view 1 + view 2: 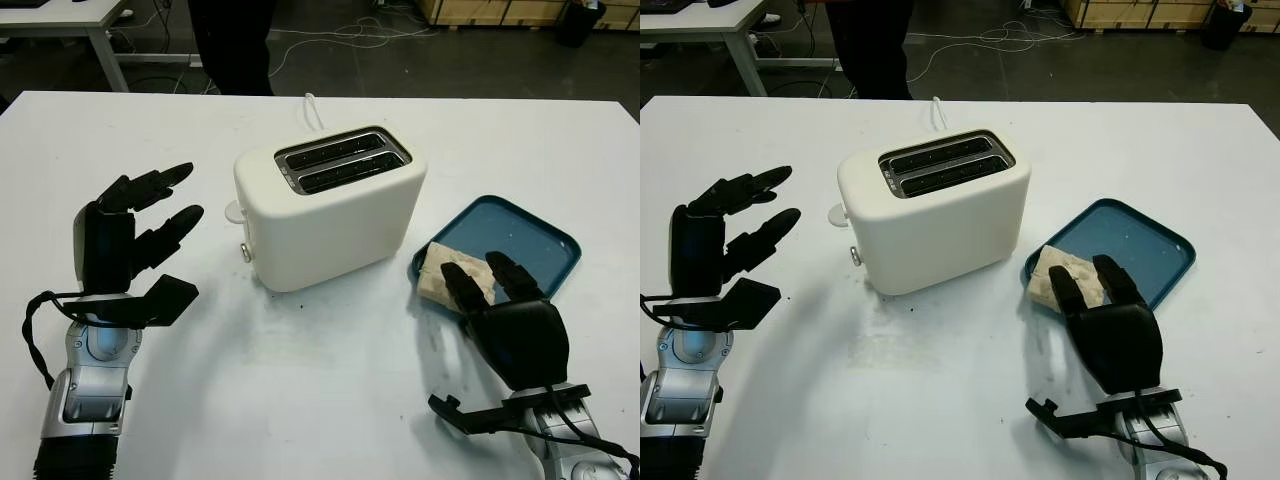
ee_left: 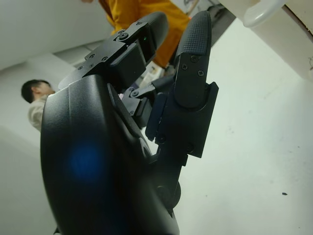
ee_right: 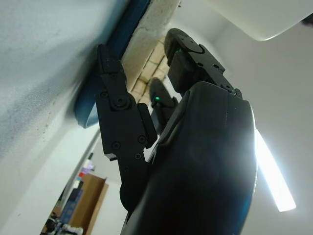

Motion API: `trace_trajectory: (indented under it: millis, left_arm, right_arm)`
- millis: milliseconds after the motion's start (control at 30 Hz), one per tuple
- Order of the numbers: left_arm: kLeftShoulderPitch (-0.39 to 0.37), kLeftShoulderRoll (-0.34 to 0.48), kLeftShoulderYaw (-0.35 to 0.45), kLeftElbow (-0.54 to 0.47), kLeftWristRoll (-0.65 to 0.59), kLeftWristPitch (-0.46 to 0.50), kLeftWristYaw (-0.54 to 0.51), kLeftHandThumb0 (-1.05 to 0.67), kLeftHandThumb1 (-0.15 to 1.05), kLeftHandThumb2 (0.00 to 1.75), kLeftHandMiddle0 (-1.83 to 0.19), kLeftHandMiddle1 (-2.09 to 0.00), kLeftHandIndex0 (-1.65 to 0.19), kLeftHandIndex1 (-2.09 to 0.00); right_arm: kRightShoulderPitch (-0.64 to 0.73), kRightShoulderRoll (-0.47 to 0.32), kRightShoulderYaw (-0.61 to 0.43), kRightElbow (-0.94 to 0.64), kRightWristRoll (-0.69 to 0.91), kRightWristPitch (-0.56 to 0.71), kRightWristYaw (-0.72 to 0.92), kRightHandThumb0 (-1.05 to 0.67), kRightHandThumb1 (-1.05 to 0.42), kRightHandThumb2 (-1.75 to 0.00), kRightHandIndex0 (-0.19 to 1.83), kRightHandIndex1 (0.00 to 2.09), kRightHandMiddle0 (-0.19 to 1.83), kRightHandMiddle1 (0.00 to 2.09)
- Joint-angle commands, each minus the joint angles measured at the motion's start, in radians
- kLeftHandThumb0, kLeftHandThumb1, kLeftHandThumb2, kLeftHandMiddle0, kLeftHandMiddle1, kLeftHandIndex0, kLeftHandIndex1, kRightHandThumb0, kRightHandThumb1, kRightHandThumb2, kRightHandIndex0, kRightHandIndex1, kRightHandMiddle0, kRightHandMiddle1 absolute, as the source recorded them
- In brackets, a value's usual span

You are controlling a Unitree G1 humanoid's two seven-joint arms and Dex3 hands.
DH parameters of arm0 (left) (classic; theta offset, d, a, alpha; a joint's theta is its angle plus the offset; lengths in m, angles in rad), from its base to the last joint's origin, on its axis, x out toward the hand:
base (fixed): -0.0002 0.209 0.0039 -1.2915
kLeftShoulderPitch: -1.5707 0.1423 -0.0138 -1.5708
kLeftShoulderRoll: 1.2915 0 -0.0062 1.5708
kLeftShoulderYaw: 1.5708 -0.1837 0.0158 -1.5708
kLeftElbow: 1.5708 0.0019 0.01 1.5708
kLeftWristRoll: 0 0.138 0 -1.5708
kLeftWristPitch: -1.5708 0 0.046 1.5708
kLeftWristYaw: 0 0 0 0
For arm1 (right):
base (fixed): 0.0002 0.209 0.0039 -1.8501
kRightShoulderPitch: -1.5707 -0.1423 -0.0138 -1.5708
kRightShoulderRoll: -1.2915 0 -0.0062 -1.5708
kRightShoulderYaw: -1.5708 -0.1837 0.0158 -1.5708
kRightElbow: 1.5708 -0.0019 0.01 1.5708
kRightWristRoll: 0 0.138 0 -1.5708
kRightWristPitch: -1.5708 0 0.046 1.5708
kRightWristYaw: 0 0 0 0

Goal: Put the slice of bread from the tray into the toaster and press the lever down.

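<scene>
Bread slice [image 1: 440, 272], pale and crusty, lay at the blue tray [image 1: 530, 240]'s 8 o'clock corner, right robot hand [image 1: 505, 310] open just over it, holding nothing. Left robot hand [image 1: 130, 235] open at 9 o'clock of the white toaster [image 1: 330, 205]. White tabletop [image 1: 330, 380]; dark floor, cables behind.

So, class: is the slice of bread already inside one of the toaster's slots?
No: the slice of bread lies on the blue tray, and both slots of the toaster are empty.

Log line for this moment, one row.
right hand: open, reaching over slice of bread | blue tray: holds bread | white toaster: slots empty | left hand: open, idle
</scene>
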Motion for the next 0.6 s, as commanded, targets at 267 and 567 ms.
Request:
trace_trajectory:
  millis: [267,567]
  left_arm:
    - [0.003,0.015,0.003,0.002,-0.005,-0.057,0.001,-0.49,0.92,0.18,-0.57,-0.99,-0.91,-0.01]
    - [0.008,0.008,0.004,-0.007,-0.002,-0.041,-0.003,-0.48,0.92,0.17,-0.56,-0.98,-0.91,0.0]
  right_arm:
    - [-0.005,-0.05,0.011,-0.009,0.005,-0.005,0.039,-0.42,-0.92,-0.23,0.75,1.74,0.43,1.72]
    - [-0.009,-0.07,0.014,-0.001,0.028,-0.033,0.0,-0.42,-0.92,-0.26,0.78,1.75,0.41,1.75]
